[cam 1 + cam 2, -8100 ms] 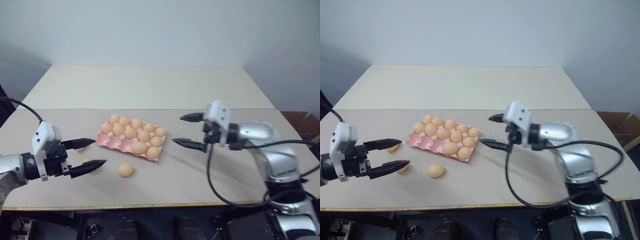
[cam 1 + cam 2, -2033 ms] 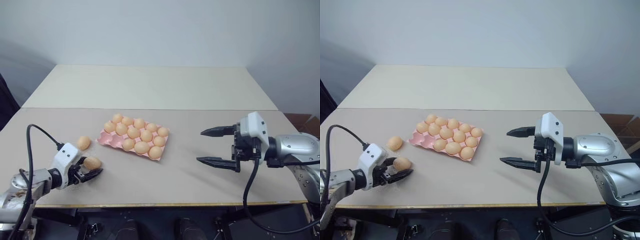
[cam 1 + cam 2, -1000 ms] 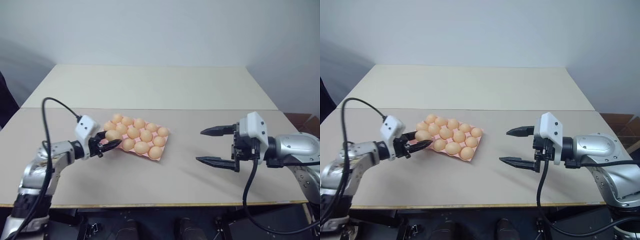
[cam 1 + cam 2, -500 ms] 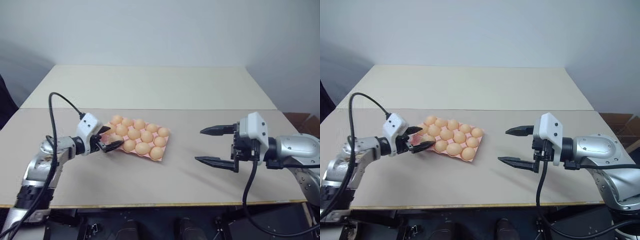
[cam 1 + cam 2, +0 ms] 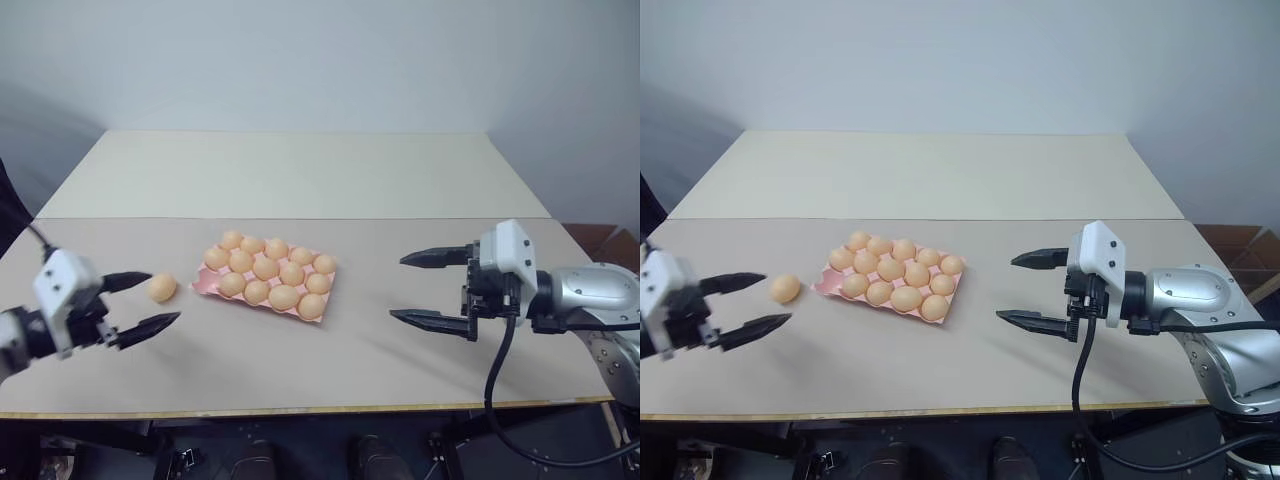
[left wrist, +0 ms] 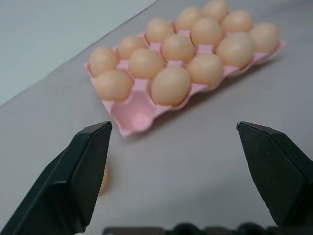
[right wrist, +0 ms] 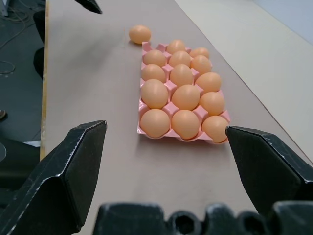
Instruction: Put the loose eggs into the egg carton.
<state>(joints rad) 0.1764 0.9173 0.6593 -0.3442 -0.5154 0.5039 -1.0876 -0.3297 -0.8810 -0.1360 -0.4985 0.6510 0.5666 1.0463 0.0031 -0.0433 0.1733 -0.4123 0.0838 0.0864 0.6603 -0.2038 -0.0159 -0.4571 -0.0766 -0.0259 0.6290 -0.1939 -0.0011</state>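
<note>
With the left gripper (image 5: 140, 302) released beside the last loose egg (image 5: 162, 288), a glancing approach risks rolling it across the bench (image 5: 300, 360) away from the egg carton's (image 6: 133, 119) one empty cup.

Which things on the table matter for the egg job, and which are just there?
Job:
- loose egg on the table, left of the carton
- pink egg carton, one corner cup empty, the rest filled
- left claw, open, empty
- right claw, open, empty

Just there:
- table
</note>
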